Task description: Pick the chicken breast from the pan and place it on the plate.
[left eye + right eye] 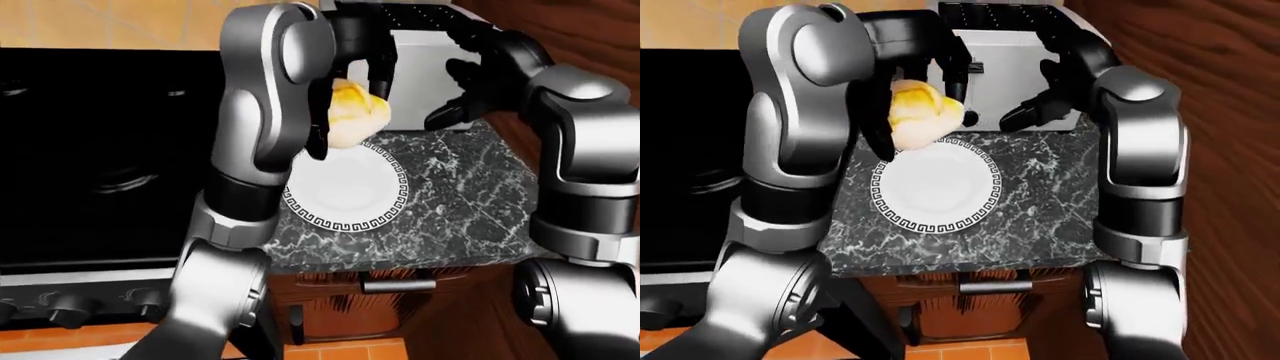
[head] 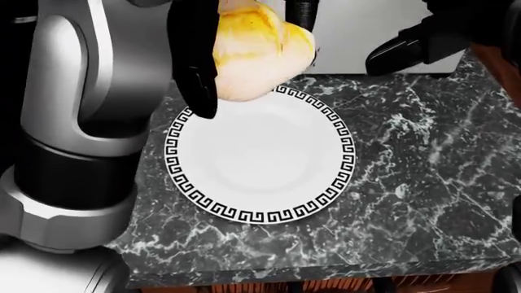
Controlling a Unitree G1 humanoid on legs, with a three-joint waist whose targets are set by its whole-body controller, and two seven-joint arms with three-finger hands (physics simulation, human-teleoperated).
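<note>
My left hand (image 2: pixel 244 55) is shut on the golden chicken breast (image 2: pixel 252 52) and holds it just above the upper left rim of the white plate (image 2: pixel 269 159). The plate has a black key-pattern border and lies on the dark marble counter (image 2: pixel 423 201). The chicken also shows in the left-eye view (image 1: pixel 355 112) and the right-eye view (image 1: pixel 920 112). My right hand (image 1: pixel 465 94) is open and empty, hovering above the counter to the right of the plate, in front of the toaster. The pan is hidden in the black stove area.
A silver toaster (image 1: pixel 425 52) stands on the counter above the plate. A black stove (image 1: pixel 100 150) fills the left of the eye views, with knobs (image 1: pixel 70 307) along its lower edge. A wooden cabinet with a handle (image 1: pixel 400 285) sits below the counter.
</note>
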